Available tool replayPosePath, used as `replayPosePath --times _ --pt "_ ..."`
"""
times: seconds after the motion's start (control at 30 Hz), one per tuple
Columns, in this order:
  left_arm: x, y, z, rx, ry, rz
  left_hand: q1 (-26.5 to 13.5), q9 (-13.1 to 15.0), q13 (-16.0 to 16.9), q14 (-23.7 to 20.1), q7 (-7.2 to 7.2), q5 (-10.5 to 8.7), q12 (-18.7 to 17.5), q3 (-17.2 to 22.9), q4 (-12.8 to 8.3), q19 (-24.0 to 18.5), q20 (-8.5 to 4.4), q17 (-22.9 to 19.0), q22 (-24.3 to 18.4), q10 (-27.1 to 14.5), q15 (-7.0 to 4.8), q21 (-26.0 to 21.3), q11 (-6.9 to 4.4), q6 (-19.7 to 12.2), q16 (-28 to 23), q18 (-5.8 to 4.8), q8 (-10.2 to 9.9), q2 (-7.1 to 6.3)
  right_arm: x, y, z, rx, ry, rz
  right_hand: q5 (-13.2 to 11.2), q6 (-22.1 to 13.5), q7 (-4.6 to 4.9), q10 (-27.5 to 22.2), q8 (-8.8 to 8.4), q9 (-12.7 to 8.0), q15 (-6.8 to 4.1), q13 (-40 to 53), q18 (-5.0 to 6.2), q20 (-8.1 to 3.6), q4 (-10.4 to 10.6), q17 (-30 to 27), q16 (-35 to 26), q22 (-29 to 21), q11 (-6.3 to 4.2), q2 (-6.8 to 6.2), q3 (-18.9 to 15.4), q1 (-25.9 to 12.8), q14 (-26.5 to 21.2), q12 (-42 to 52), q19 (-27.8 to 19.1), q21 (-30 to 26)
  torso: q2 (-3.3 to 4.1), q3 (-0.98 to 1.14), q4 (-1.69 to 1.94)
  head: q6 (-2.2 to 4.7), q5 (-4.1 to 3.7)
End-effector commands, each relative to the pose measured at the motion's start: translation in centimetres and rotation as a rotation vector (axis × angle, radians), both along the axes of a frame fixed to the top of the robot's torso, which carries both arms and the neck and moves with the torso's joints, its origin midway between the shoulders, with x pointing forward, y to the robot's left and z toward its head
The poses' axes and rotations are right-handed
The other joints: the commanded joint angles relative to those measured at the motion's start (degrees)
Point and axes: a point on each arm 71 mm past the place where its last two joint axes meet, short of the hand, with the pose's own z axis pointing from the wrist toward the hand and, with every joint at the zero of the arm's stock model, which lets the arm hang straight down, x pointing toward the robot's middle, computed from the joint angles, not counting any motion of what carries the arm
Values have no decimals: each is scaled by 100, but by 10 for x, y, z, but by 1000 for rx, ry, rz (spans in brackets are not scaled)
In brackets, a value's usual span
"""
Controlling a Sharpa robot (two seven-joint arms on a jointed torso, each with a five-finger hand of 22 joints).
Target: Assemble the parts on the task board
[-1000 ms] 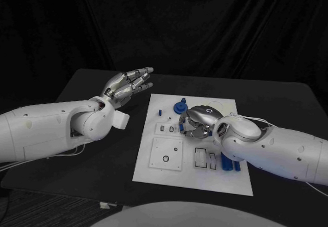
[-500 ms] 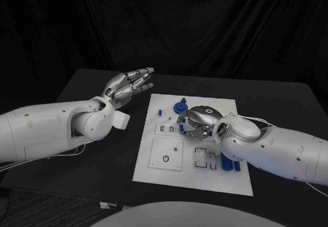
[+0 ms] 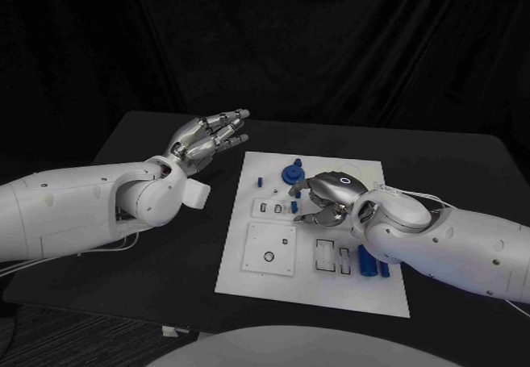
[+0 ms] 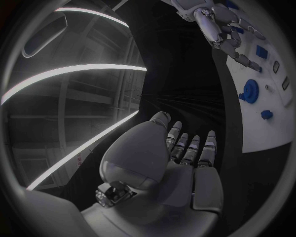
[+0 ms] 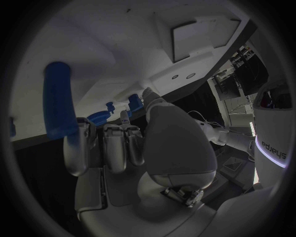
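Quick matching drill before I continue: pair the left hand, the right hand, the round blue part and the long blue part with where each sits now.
Things:
1. left hand
2. right hand
3. round blue part
4. long blue part

Places:
A. over the middle of the task board
B. on the board's near right area, beside the right forearm
C. raised over the black table, left of the board
D. on the board's far end

Pairs: 1-C, 2-A, 3-D, 4-B
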Motion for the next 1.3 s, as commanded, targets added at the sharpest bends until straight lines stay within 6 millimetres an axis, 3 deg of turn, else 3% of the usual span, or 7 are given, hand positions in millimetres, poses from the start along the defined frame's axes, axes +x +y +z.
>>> replayPosePath --times 0.03,0.47,0.63,0.77,0.87,0.97,1.3 --pt "-1 0 1 -8 -9 -4 12 0 6 -4 29 33 24 32 0 36 6 7 0 -9 42 30 41 -22 24 -41 31 -33 -2 -2 16 69 -76 17 -193 -22 -16 608 51 -40 -48 1508 38 -32 44 1509 17 1215 -49 -151 -166 -313 596 20 161 -7 -1 2 -2 -1 19" --pt "-3 4 8 140 -130 -11 -7 2 92 466 79 -726 564 80 1 377 11 84 71 447 49 242 261 -26 438 -71 50 -347 -6 -39 100 326 -204 14 -193 256 1 608 240 -118 -52 1508 15 -48 70 1509 17 1246 -45 -271 -1296 -1153 596 20 207 69 -6 4 1 -1 3" --pt "6 2 24 319 -243 -50 -963 -13 420 2466 -39 -2738 2011 -603 338 2052 3 431 459 1759 243 1230 787 -212 1984 -145 -10 -553 -4 -57 133 428 -276 21 -188 563 -23 608 411 -92 -48 1508 -14 -37 56 1509 17 1286 -52 -3 -1110 -1175 596 20 264 182 -12 7 -1 -1 -9" --pt "23 -8 43 589 -359 -135 -1706 34 1166 3832 109 -3557 3545 -1170 373 3456 -128 1087 871 2868 -139 2158 486 144 3506 99 70 -492 -2 -74 151 478 -330 5 -174 674 -35 608 481 -88 -58 1508 -32 -41 54 1509 17 1312 -64 81 -1045 -1147 596 20 304 259 -34 10 -2 -1 -60" --pt "34 -18 54 771 -417 -198 -1628 142 2415 4441 184 -3457 5434 -1378 354 4343 -499 2133 1277 3241 -369 2890 108 1063 5394 -136 331 -353 -1 -83 155 484 -339 -14 -148 760 -36 608 535 -88 -63 1508 -44 -46 53 1509 17 1328 -68 170 -980 -1108 596 20 331 307 -61 12 -18 -1 -71" --pt "45 -35 57 1015 -423 -297 -1700 337 8414 8251 20 -3302 8082 -1610 357 6159 -918 8492 4878 7914 -868 6197 -270 2070 8370 -323 733 -214 1 -92 155 476 -329 -43 -141 796 -28 608 555 -89 -61 1508 -45 -46 51 1509 17 1330 -63 218 -953 -1110 596 20 334 313 -107 30 -41 -1 -74" --pt "58 -86 42 1441 -194 -505 -2287 664 8803 8487 -197 -3085 8141 -2059 369 7798 -1013 8850 8250 8254 -1052 8252 -454 3041 8402 -823 1049 119 3 -107 136 430 -246 -121 195 1005 11 608 619 -122 -27 1508 -48 -21 38 1509 17 1333 -22 497 -787 -1007 596 20 342 329 -203 69 -86 -1 -61"
